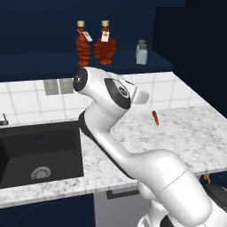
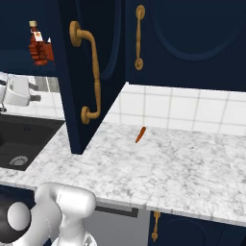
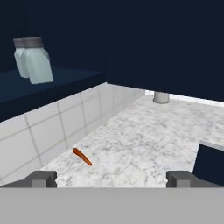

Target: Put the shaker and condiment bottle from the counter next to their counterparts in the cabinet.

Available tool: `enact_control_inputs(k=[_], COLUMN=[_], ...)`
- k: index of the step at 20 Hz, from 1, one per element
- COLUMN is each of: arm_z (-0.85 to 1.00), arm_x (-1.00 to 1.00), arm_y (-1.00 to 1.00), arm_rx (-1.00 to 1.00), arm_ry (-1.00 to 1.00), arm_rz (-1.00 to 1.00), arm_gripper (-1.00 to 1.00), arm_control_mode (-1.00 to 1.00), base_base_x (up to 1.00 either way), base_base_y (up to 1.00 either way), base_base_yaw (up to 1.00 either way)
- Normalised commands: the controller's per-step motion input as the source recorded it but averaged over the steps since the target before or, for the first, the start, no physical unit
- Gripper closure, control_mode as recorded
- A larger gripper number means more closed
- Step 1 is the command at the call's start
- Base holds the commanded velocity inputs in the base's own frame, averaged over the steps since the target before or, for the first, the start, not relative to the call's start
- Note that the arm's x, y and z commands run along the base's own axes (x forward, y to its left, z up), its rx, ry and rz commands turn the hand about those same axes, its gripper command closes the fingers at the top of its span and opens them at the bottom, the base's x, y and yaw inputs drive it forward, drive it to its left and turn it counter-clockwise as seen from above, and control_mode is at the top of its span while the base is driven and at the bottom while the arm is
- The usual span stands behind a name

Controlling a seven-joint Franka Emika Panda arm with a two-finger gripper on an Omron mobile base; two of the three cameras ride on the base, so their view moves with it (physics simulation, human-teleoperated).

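On the cabinet shelf [image 1: 53,60], left base view, two syrup bottles [image 1: 105,43] stand upright side by side, nearly touching, cork caps up; two overlapping shakers stand upright on the same shelf, well apart to their right. Hand view shows more clearly the two shakers [image 3: 38,60] on the shelf, one right behind the other and overlapping, grey caps up, leaning in frame because the camera is rolled. Right base view gives an open cabinet door [image 2: 89,72] with brass handle, and bottles [image 2: 39,45] past its left edge; I can't tell there if it is one or two. Small orange stick [image 3: 82,156] lies flat on the counter [image 3: 144,135] near the tiled backsplash, long axis running diagonally away from the shelf. Fingers [image 3: 113,178] are spread wide, released, nothing between them. Shakers sit up and left of the fingers in the hand view, well apart from them. Black sink [image 1: 40,155] is sunk in the counter, left of the shelf items.
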Motion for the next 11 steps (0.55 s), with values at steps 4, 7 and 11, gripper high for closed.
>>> enact_control_inputs(k=[4,7,11], arm_z=[-0.14,-0.03,0.0], arm_x=[-0.79,-0.2,-0.03], arm_y=[0.48,0.26,0.15], arm_rx=[0.0,0.0,0.0], arm_ry=[0.0,0.0,0.0], arm_rz=[0.0,0.0,0.0], arm_gripper=[-1.0,-1.0,-1.0], arm_control_mode=[-1.0,-1.0,-1.0], base_base_x=[0.0,0.0,0.0], base_base_y=[0.0,0.0,0.0], base_base_yaw=[0.0,0.0,0.0])
